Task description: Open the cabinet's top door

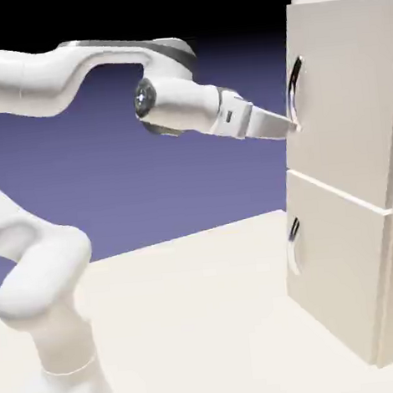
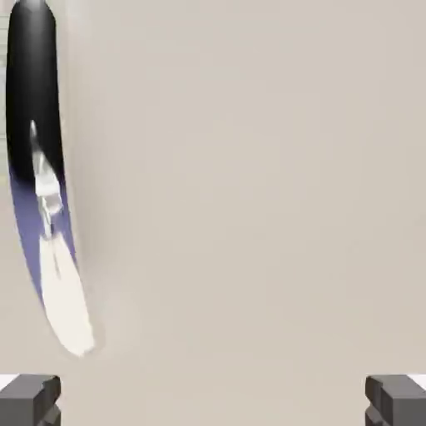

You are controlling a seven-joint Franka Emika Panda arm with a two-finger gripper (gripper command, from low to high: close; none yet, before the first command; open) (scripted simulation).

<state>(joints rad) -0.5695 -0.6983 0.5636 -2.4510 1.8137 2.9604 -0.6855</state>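
The off-white cabinet (image 1: 349, 178) stands at the exterior view's right. Its top door (image 1: 342, 95) carries a long curved dark-and-silver handle (image 1: 294, 86) near its left edge. My gripper (image 1: 294, 126) reaches in from the left, its tips at the lower end of that handle, close to the door's face. In the hand view the door panel (image 2: 250, 183) fills the picture, and the handle (image 2: 37, 166) curves down the far left. My gripper (image 2: 213, 399) stands open, its grey fingertips (image 2: 29, 399) wide apart with only bare panel between them. The handle lies outside the gap.
Below the top door sits another door (image 1: 331, 255) with a small dark handle (image 1: 293, 229). The pale table (image 1: 202, 317) spreads under the arm.
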